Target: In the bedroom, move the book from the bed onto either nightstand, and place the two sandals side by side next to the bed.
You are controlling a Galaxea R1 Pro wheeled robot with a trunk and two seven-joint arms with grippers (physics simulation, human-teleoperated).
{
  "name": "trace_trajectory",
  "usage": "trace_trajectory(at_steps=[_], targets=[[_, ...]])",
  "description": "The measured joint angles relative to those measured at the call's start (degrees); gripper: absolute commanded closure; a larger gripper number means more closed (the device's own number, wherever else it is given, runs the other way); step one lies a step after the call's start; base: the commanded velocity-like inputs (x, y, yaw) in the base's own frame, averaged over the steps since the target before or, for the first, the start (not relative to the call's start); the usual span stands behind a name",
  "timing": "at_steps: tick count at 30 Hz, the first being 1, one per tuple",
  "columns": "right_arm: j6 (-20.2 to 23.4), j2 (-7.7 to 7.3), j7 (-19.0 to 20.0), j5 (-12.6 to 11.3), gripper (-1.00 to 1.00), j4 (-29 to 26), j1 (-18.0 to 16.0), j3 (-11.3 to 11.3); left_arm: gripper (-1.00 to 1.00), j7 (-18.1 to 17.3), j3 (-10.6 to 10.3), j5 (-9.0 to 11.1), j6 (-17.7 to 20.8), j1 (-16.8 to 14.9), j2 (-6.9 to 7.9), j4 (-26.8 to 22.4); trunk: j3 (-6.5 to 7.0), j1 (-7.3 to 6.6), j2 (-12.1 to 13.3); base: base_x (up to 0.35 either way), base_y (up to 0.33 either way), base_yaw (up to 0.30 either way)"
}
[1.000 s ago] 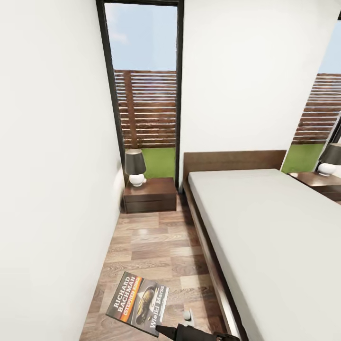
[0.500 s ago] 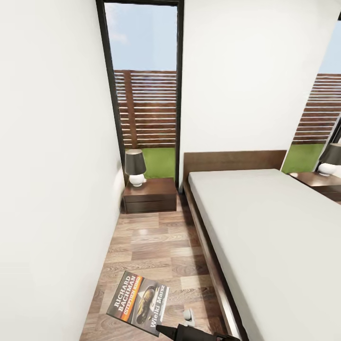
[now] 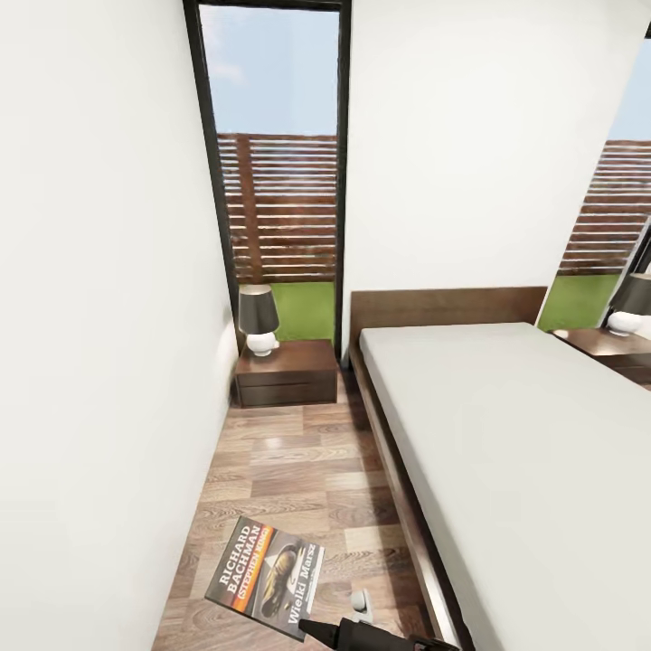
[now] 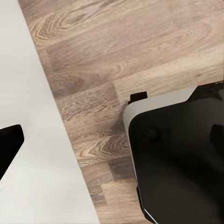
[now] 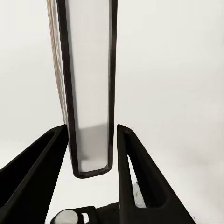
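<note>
The book [image 3: 264, 579] was held clear of the bed [image 3: 506, 452], carried above the wood floor [image 3: 289, 470] at about 7 o'clock in the head view. In the right wrist view the right end effector [image 5: 88, 154] was seen closed on the book's lower edge, one black finger [image 5: 39, 172] pressed to each cover. Whether the left end effector was open or closed could not be told; in its wrist view, floor planks, a pale surface and part of the robot's dark body were seen.

The lifting of the book from the mattress was judged done. Its placing on a nightstand was left, and nothing of the sandals could be judged from these pictures.

The nearer nightstand [image 3: 286, 372] stood just below and left of the centre of the head view, against the wall [image 3: 99, 362] and just beside the headboard [image 3: 448, 307]. A lamp [image 3: 259, 318] occupied its back left corner, so the front and right of the glossy top were judged free for the book. A second nightstand [image 3: 608, 348] was seen at 3 o'clock, across the bed. The aisle between the wall and the bed's dark frame was narrow, so a straight approach was judged to leave little side room, with the frame edge close at the right.
</note>
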Motion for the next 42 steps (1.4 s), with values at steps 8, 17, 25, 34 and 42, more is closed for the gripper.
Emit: trace_trajectory(at_steps=[8,17,25,34,42], targets=[[0.0,-0.02,0.0,0.0,1.00,0.0,0.0,0.0,-1.00,0.0,0.0,0.1,1.4,-2.6,0.04,0.0,0.00,0.00,0.0,0.000,0.000,0.000],[0.0,0.01,0.0,0.0,1.00,0.0,0.0,0.1,-1.00,0.1,0.1,0.0,0.3,-2.9,0.21,0.1,-0.01,-0.01,0.0,0.024,0.021,0.000],[-0.1,-0.02,-0.2,0.0,1.00,0.0,0.0,0.0,-1.00,-0.4,0.1,-0.1,0.0,-3.0,0.39,0.2,-0.01,-0.02,0.0,0.177,0.150,0.000],[-0.1,-0.06,-0.6,0.0,1.00,-0.1,0.0,0.0,-1.00,-0.5,0.1,0.0,-1.5,-3.0,0.43,0.2,0.00,-0.01,0.0,0.088,0.076,0.000],[-0.1,-0.15,-0.6,0.0,1.00,0.0,0.0,-0.1,-1.00,-0.6,0.2,-0.1,-2.1,-3.0,0.34,0.4,-0.01,-0.02,0.0,0.113,-0.007,0.000]])
